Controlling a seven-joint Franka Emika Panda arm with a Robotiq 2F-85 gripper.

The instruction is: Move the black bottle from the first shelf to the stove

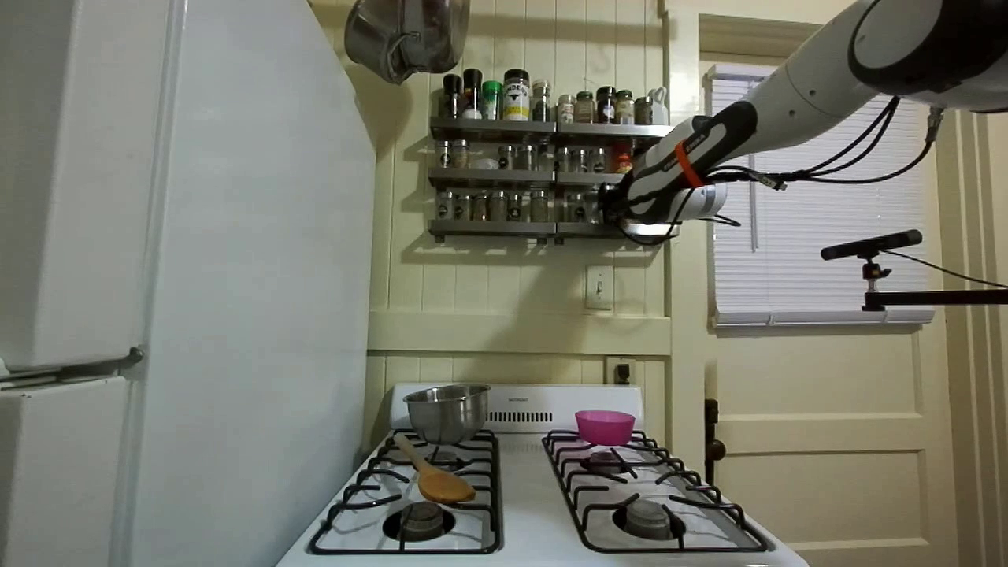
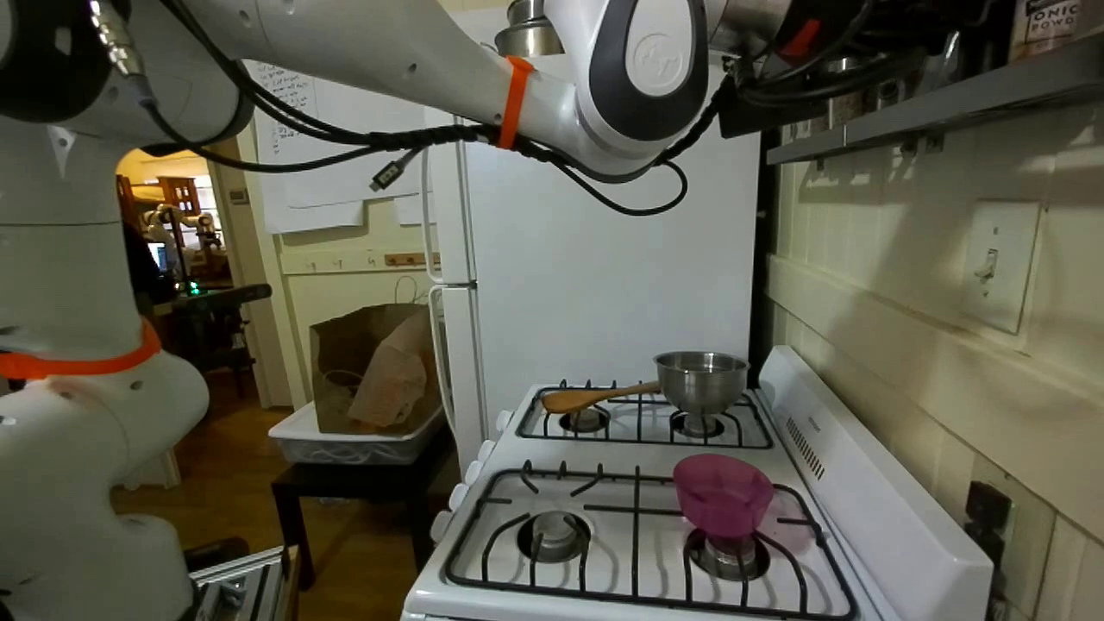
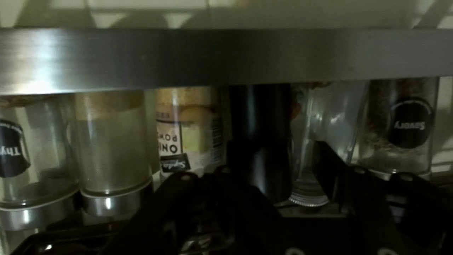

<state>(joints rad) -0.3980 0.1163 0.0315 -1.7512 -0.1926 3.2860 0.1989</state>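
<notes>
Claw (image 3: 285, 157) | apart | blk btl (image 3: 262, 129) at its mouth, off-ctr, contact unclr | on shelf (image 3: 212, 56)

The arm (image 2: 86, 483) is extended; its lower section stands upright at the left edge of an exterior view. The elbow (image 1: 898, 35) sits high, in the upper right corner of an exterior view. The forearm (image 1: 811, 94) slopes downward from the elbow to the wrist (image 2: 651, 60). The gripper (image 3: 279, 156) enters the wrist view from the bottom edge. Its two black fingers (image 3: 329, 170) stand apart, partly spread, tips toward the top of that view.
</notes>
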